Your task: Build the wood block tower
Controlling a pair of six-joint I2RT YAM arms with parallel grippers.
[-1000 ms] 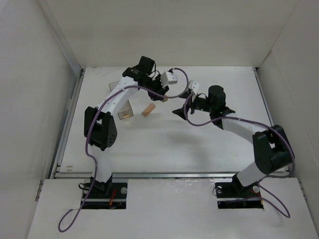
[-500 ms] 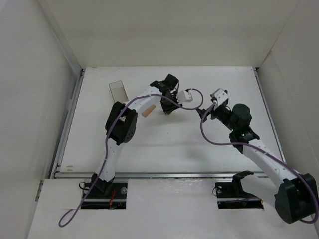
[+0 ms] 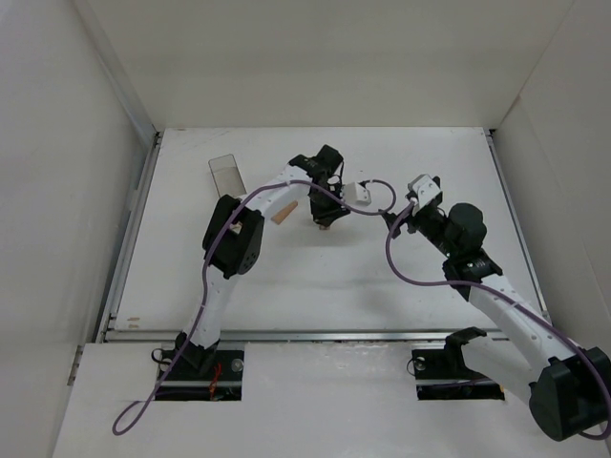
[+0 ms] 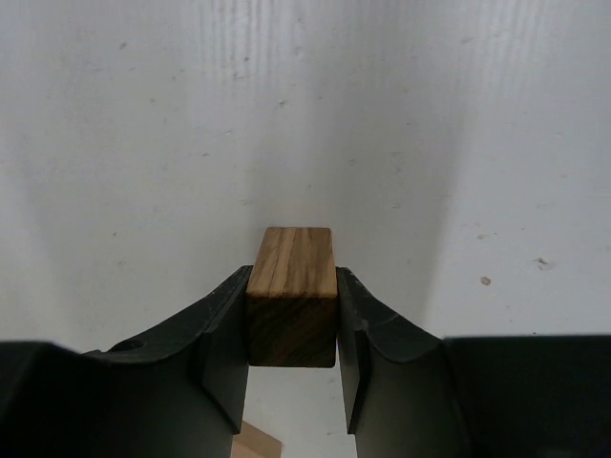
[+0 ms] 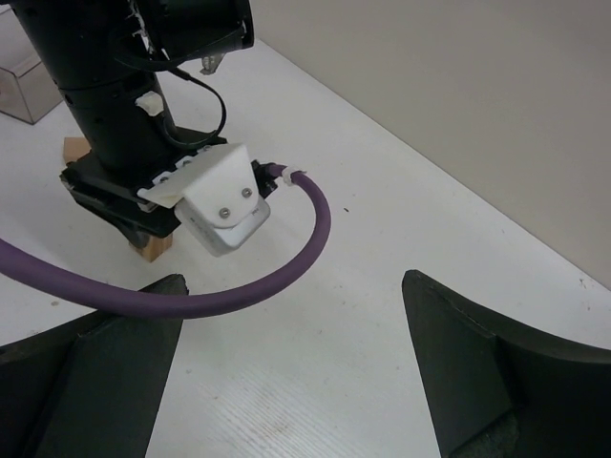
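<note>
The wood block (image 4: 292, 291) sits clamped between the two dark fingers (image 4: 221, 353) of the left end effector (image 3: 323, 212), which is closed narrow on its side faces. Its long axis runs out along the fingers, down toward the worktop (image 3: 315, 286). From the right wrist view we see the block's lower end poking out beneath the end effector, at or very near the surface. We cannot tell whether it truly touches. A second block (image 3: 283, 212) lies flat on the worktop just to the left of the held one, its long axis set diagonally, and the left arm is plainly the nearer to it. We judge that the coming move turns on this: the held block is upright and beside the lying one, not over it, so the two have yet to be brought together. The left arm reaches far out over the middle of the worktop with its wrist pointed steeply down. The right end effector (image 5: 296, 382) hangs well apart to the right, spread wide and holding nothing, facing the left one. A clear container (image 3: 226, 174) stands farther left, near the back.
</note>
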